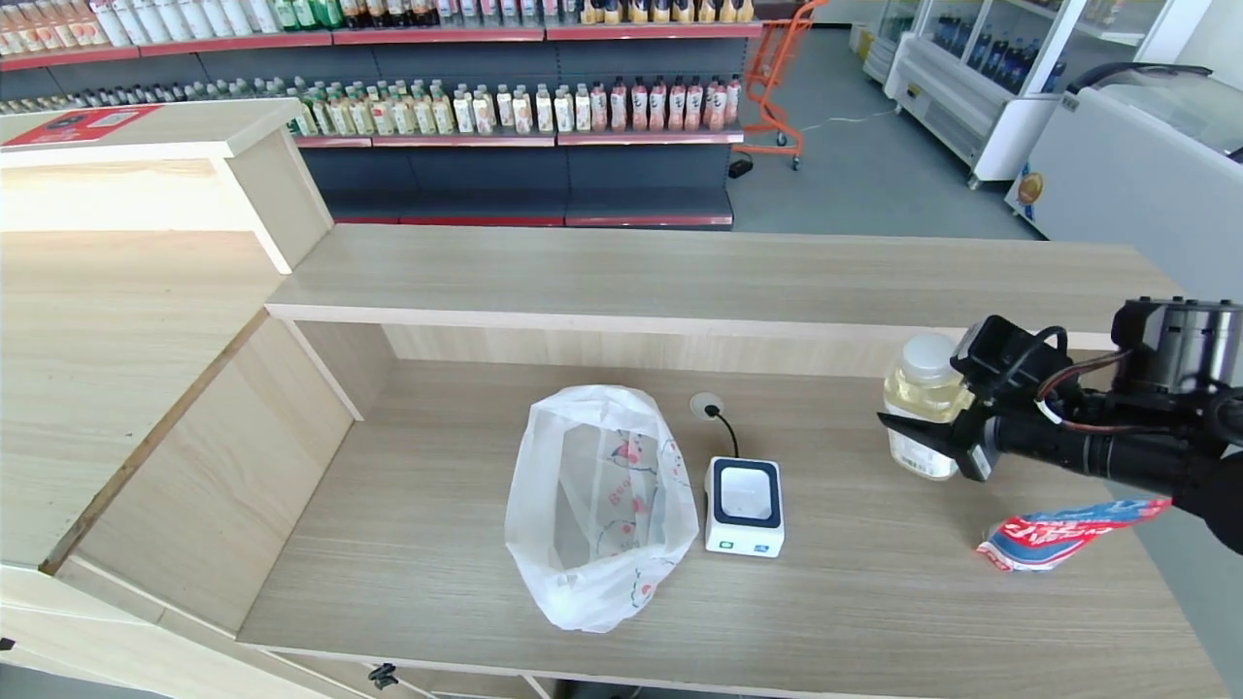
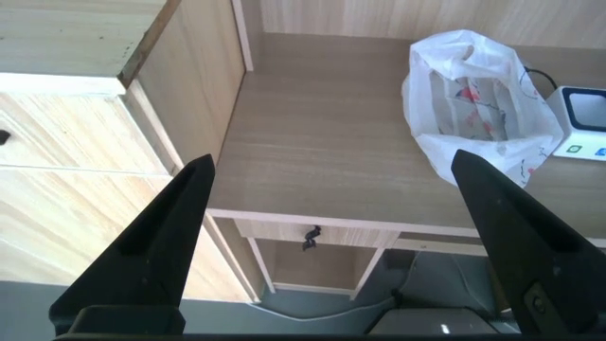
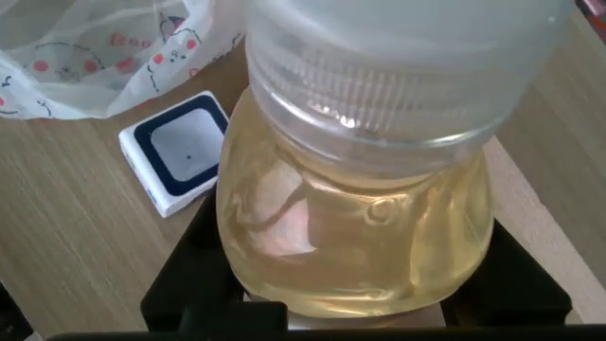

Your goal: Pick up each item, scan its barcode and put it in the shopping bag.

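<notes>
Bottle (image 1: 923,383) of yellow liquid is pinched in your right tool (image 1: 918,442). Your left tool (image 2: 333,161) hangs spread wide over the counter (image 2: 331,123).

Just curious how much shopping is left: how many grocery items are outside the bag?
2. A bottle of yellow liquid in the right gripper, and a red-and-blue packet lying on the counter nearby. More may be hidden inside the bag.

black right claw (image 1: 919,429) on cabled black arm (image 1: 1097,451).
</notes>
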Robot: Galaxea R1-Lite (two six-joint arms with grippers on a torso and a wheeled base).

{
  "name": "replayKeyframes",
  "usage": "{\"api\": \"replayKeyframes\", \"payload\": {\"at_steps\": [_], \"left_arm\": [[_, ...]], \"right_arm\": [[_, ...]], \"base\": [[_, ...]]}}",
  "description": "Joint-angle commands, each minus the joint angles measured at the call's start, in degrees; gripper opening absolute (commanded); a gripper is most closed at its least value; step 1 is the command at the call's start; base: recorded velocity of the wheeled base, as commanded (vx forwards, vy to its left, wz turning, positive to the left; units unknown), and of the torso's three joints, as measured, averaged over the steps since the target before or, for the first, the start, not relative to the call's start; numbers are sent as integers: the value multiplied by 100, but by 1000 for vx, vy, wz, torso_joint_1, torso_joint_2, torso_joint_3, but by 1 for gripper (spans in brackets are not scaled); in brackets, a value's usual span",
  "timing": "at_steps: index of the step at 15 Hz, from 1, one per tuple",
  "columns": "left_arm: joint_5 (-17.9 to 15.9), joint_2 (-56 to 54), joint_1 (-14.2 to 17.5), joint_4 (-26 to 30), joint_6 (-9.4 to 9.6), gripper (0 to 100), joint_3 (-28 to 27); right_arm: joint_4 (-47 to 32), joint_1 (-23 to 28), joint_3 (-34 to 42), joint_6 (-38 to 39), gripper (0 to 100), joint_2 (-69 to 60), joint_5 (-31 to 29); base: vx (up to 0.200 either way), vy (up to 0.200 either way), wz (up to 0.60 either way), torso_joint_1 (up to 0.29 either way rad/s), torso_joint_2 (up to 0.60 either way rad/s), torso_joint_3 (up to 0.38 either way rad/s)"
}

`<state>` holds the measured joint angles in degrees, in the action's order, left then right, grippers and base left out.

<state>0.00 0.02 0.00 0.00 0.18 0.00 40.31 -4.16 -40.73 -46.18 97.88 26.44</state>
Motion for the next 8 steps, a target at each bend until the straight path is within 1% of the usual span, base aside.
{"api": "replayKeyframes", "payload": {"at_steps": [1, 3, 4, 6, 8], "left_arm": [[0, -2, 0, 0, -1, 100, 0], [0, -2, 0, 0, -1, 100, 0], [0, -2, 0, 0, -1, 100, 0], [0, -2, 0, 0, -1, 100, 0], [0, -2, 0, 9, -1, 100, 0]], "right_arm": [[3, -147, -445, -93, 0, 592, 423], [12, -243, -656, -638, 0, 882, 898], [12, -305, -691, -823, 0, 988, 1241], [12, -191, -867, -1763, 0, 1392, 2155], [12, -59, -954, -2440, 0, 1858, 2840]], "base": [[0, 0, 0, 0, 0, 0], [0, 0, 0, 0, 0, 0], [0, 0, 0, 0, 0, 0], [0, 0, 0, 0, 0, 0], [0, 0, 0, 0, 0, 0]]}}
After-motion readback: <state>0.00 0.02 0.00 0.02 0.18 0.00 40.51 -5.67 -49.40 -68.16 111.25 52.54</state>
